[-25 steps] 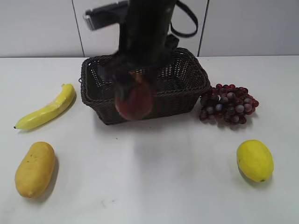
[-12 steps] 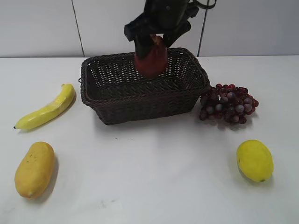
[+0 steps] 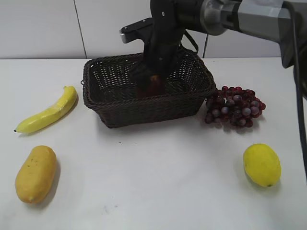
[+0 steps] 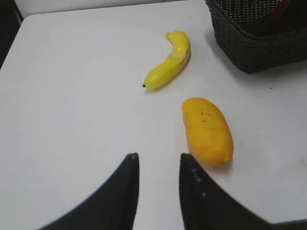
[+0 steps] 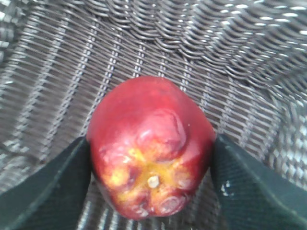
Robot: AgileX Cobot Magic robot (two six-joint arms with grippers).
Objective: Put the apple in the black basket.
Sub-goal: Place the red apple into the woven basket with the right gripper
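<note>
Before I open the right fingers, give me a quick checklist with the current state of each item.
1. Apple gripped between the right gripper fingers: ok.
2. Apple is inside the black basket's walls, not above the rim: ok; the right wrist view shows wicker all around it.
3. Apple resting on the basket floor: cannot tell; no view shows contact underneath.
4. Basket interior free of other fruit: ok in the part that shows.
5. Left gripper clear of the basket: ok; it is open over bare table near the mango.
6. Grapes outside the basket, beside its right wall: ok.
</note>
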